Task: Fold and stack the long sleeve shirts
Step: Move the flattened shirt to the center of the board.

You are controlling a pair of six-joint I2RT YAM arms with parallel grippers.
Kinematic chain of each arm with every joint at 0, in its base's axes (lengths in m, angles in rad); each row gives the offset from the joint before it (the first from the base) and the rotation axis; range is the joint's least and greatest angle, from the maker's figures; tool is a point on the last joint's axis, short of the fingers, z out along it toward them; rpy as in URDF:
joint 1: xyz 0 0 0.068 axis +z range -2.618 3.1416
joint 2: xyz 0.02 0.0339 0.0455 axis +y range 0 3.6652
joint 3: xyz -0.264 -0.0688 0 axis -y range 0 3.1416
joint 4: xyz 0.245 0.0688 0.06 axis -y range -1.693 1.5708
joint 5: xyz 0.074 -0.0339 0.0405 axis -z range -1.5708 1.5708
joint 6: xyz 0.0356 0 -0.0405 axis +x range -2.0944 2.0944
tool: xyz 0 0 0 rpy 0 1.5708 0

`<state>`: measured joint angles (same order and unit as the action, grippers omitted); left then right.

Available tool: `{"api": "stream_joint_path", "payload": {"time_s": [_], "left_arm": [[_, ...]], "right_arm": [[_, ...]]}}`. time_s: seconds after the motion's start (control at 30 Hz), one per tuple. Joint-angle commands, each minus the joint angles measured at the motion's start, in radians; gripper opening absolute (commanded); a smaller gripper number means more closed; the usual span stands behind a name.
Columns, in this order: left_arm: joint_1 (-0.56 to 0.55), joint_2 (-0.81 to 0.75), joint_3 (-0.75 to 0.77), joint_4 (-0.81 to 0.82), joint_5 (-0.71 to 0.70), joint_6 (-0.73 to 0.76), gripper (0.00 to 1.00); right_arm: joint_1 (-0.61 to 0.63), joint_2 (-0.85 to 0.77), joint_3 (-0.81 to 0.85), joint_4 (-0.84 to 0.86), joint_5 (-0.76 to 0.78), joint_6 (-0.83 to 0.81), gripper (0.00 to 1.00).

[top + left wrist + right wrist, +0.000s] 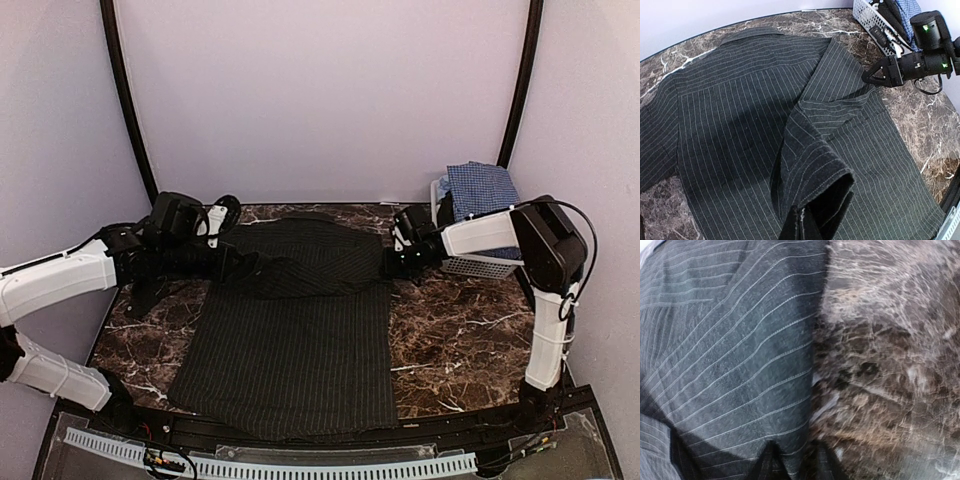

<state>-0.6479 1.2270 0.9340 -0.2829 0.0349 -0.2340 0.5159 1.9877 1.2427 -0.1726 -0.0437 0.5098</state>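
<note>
Left arm reaches rightward, left gripper [233, 263] clenched on the black pinstriped cloth shirt [290, 350]; the right arm stretches leftward, right gripper [389, 262] at the shirt's edge, grip unclear.

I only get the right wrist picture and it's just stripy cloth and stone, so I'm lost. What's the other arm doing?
Observer: The left gripper has a sleeve of the black shirt in its jaws, lifted and folded across the shirt's middle.
Operator: Where's the other shirt?
Observer: The blue check shirt sits in the white basket at the far right corner of the table.
Operator: How far does the black one reach?
Observer: Its hem lies right at the table's near edge.
</note>
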Motion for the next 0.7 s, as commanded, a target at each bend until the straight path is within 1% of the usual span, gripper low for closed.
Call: {"api": "stream_joint_path", "payload": {"time_s": [0.0,0.07,0.1,0.27,0.47,0.6,0.67], "left_arm": [[-0.001,0.027,0.074,0.07,0.013,0.076,0.0],[-0.001,0.063,0.118,0.072,-0.003,0.109,0.0],[0.0,0.075,0.134,0.07,-0.014,0.118,0.0],[0.004,0.194,0.281,0.058,-0.113,0.182,0.0],[0.015,0.33,0.432,0.035,-0.182,0.188,0.0],[0.019,0.417,0.511,0.004,-0.207,0.181,0.0],[0.02,0.442,0.535,-0.001,-0.191,0.184,0.0]], "right_arm": [[-0.027,0.039,0.067,0.024,-0.042,-0.002,0.16],[-0.036,0.063,0.107,0.009,-0.046,-0.01,0.04],[-0.041,0.075,0.13,-0.002,-0.046,-0.012,0.0],[-0.079,0.136,0.246,-0.05,-0.039,-0.031,0.0],[-0.12,0.223,0.437,-0.14,-0.039,-0.07,0.0],[-0.119,0.24,0.51,-0.194,-0.046,-0.099,0.16],[-0.117,0.212,0.493,-0.198,-0.041,-0.103,0.29]]}}
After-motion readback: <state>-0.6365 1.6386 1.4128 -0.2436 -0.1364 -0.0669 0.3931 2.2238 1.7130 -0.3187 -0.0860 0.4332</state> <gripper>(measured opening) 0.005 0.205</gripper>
